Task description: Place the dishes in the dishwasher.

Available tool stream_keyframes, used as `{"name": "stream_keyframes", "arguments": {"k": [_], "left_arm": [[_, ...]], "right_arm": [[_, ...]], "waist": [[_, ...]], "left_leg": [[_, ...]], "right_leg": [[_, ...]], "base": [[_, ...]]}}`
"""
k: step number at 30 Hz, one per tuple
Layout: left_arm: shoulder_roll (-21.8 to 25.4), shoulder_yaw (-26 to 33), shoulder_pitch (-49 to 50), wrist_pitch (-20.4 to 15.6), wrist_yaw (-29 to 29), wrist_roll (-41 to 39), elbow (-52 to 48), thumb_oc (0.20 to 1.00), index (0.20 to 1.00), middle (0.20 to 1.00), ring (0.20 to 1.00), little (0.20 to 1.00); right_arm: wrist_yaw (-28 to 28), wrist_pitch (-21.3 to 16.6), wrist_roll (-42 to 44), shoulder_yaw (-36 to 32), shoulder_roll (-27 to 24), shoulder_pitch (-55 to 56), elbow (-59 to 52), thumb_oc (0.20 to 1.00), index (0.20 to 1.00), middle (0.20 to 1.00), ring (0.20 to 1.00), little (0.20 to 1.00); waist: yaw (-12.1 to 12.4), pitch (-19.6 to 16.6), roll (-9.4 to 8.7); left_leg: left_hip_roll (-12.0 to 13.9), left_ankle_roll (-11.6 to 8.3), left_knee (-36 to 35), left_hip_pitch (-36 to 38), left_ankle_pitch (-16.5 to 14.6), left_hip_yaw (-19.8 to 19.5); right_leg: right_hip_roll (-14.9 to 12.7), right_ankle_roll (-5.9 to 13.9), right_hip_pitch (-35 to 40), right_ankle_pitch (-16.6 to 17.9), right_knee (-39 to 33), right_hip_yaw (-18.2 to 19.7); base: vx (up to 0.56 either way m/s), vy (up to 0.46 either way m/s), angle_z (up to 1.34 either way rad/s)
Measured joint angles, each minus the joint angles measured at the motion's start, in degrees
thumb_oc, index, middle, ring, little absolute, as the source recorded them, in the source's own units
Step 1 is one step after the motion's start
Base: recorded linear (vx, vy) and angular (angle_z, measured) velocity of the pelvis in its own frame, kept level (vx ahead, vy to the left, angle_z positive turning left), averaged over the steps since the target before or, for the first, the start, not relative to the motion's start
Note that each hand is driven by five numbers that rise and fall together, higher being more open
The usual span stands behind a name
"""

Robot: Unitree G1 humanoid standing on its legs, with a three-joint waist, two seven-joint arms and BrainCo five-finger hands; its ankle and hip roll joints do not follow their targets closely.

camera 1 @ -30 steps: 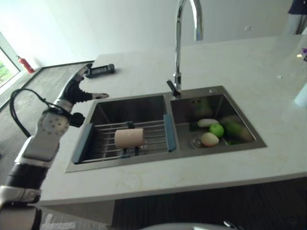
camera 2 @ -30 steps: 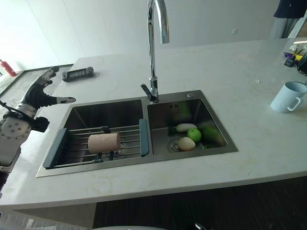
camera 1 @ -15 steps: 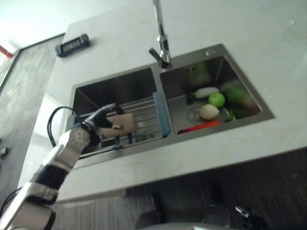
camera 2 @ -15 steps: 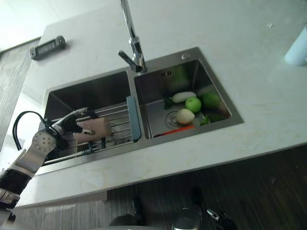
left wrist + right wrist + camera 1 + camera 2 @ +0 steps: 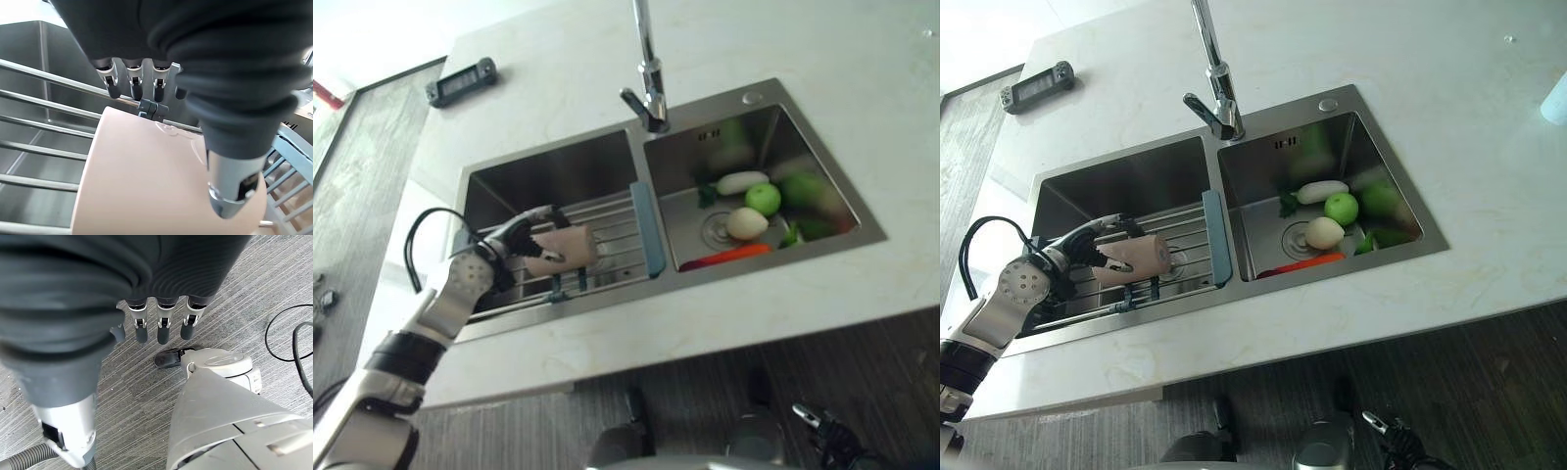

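A pale pink cup (image 5: 570, 247) lies on its side on the wire rack (image 5: 617, 230) across the left sink basin. My left hand (image 5: 504, 245) reaches into that basin from the left and is open. Its fingers (image 5: 134, 83) hang just past the cup's far side. Its thumb (image 5: 234, 186) lies along the near side of the cup (image 5: 146, 176), so the cup sits between them. My right hand (image 5: 164, 328) hangs relaxed and open over the grey floor, holding nothing.
The right basin holds a green apple (image 5: 763, 199), a white radish (image 5: 742, 181), a pale round vegetable (image 5: 746, 223) and a carrot (image 5: 729, 257). A tall faucet (image 5: 649, 78) stands behind the divider. A black device (image 5: 462, 81) lies far left on the counter. A pale mug (image 5: 1557, 98) stands far right.
Since a second ago the camera has tilted down, and my left hand has dropped from the counter's left edge into the left basin beside the cup. Over the last half second it has barely moved.
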Motion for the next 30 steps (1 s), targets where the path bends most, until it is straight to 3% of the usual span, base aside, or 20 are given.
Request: {"name": "stream_keyframes", "arguments": {"k": [8, 12, 26, 30], "left_arm": [[0.93, 1.28, 1.82, -0.75, -2.01, 0.12, -2.59, 1.000, 1.000, 1.000, 1.000, 1.000], [0.94, 1.55, 5.28, -1.97, -4.93, 0.29, -8.59, 1.000, 1.000, 1.000, 1.000, 1.000], [0.92, 1.37, 5.21, -2.81, -4.30, 4.71, -7.45, 1.000, 1.000, 1.000, 1.000, 1.000], [0.85, 0.05, 4.22, -2.55, -2.12, 4.75, -2.17, 1.000, 1.000, 1.000, 1.000, 1.000]], "right_arm": [[0.00, -0.04, 0.00, -0.03, 0.00, 0.02, 0.03, 1.000, 1.000, 1.000, 1.000, 1.000], [0.06, -0.17, 0.00, -0.25, -0.01, -0.01, 0.06, 1.000, 1.000, 1.000, 1.000, 1.000], [0.09, -0.32, 0.00, -0.24, -0.25, -0.01, -0.43, 1.000, 1.000, 1.000, 1.000, 1.000], [0.07, -0.33, 0.03, -0.15, -0.26, -0.02, -1.10, 1.000, 1.000, 1.000, 1.000, 1.000]], "waist": [[0.32, 0.10, 0.27], [0.74, 0.12, 0.29], [0.50, 0.55, 0.73], [0.08, 0.97, 0.64]], "left_leg": [[-0.01, 0.00, 0.01, 0.01, 0.00, -0.15], [-0.03, 0.00, 0.00, 0.00, 0.00, -0.25], [-0.02, 0.00, -0.01, -0.24, 0.00, -0.45], [-0.02, -0.01, -0.02, -0.39, -0.02, -0.29]], "right_leg": [[-0.01, -0.04, 0.11, 0.03, 0.00, -0.14], [-0.04, 0.04, 0.15, -0.03, 0.00, -0.20], [-0.05, 0.38, 0.05, -0.30, -0.01, -0.42], [-0.04, 0.43, -0.27, -0.35, 0.00, -0.16]], "base": [[0.00, 0.000, 0.00], [0.00, 0.000, 0.00], [0.00, 0.002, 0.00], [0.00, 0.001, -0.01]]}}
